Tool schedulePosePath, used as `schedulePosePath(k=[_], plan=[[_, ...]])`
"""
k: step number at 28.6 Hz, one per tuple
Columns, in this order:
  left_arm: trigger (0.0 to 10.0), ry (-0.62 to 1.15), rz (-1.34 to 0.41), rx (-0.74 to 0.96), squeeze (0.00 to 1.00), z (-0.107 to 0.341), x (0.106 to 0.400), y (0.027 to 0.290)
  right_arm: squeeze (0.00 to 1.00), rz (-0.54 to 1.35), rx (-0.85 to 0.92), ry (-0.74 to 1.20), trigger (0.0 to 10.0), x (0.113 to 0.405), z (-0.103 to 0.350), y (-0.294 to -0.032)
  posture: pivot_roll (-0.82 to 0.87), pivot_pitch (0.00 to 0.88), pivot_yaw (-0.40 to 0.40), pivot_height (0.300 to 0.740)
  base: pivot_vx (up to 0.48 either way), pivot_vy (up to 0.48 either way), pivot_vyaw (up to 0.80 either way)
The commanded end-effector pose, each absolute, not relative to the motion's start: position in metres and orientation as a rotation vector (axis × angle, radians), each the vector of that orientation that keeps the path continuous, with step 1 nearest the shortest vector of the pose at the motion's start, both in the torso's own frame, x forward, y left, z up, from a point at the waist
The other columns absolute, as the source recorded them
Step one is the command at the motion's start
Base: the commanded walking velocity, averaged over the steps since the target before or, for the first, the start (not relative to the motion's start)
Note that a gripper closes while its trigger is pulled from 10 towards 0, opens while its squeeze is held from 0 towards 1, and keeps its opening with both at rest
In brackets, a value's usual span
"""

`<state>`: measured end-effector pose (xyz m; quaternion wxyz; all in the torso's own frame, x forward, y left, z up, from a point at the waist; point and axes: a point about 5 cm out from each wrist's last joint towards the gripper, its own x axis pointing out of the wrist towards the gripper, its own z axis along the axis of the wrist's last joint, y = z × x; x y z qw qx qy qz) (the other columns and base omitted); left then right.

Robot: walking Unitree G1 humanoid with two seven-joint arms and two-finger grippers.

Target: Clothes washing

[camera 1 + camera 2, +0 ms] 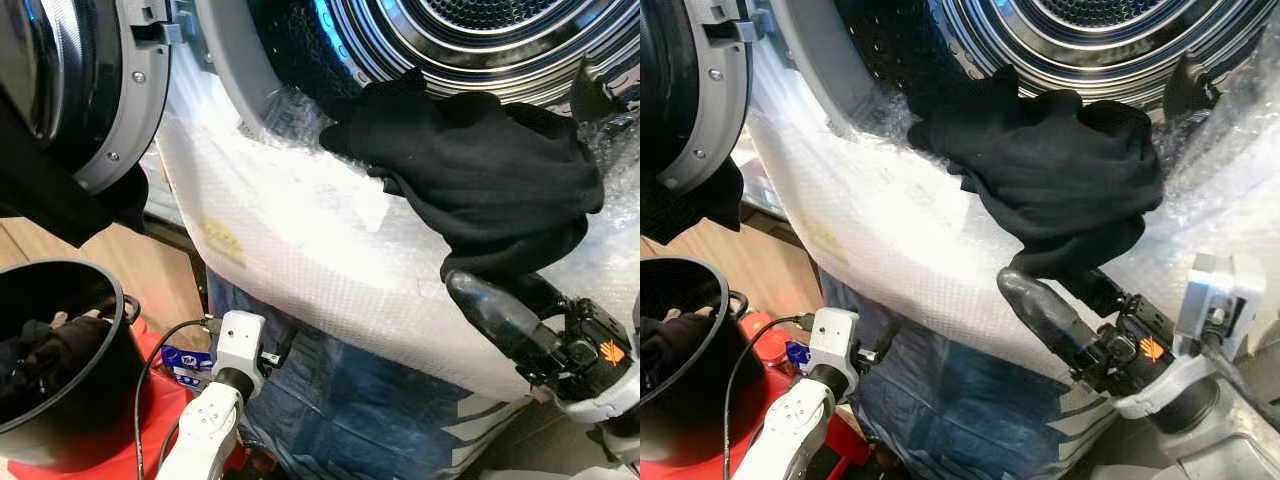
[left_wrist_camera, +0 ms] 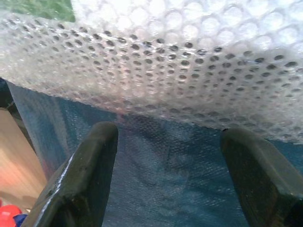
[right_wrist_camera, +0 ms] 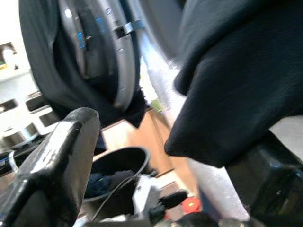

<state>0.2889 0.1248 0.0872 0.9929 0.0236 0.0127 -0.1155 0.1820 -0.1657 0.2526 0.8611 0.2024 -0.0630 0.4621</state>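
Our right gripper [image 1: 1065, 290], fingers apart, sits under the black garment [image 1: 470, 170] on the drum's lower rim [image 1: 300, 90]; soft, limp, so we pinch a thick fold.

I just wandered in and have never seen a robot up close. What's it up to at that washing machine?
It is loading laundry. The right gripper is under a black garment that lies draped over the lip of the washer drum, fingers apart, not yet pushed inside. The machine's front is wrapped in bubble wrap. The left gripper hangs open lower down. A black bucket beside the open door holds more dark clothes.
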Motion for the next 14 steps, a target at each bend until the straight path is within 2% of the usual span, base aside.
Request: schedulePosePath(k=[1,14], plan=[[10.0,0.021,-0.249,0.061,0.00,0.0878,0.2880,0.1215,0.00,0.995,0.407,-0.150,0.0,0.1786,0.2560,-0.1617,-0.04,0.125,-0.074,0.740,0.000,0.000,0.00],[10.0,0.021,-0.266,0.063,0.00,0.0870,0.2840,0.1193,0.00,0.999,0.489,-0.199,0.0,0.1877,0.2568,-0.1586,-0.02,0.070,-0.066,0.740,0.000,0.000,0.00]])
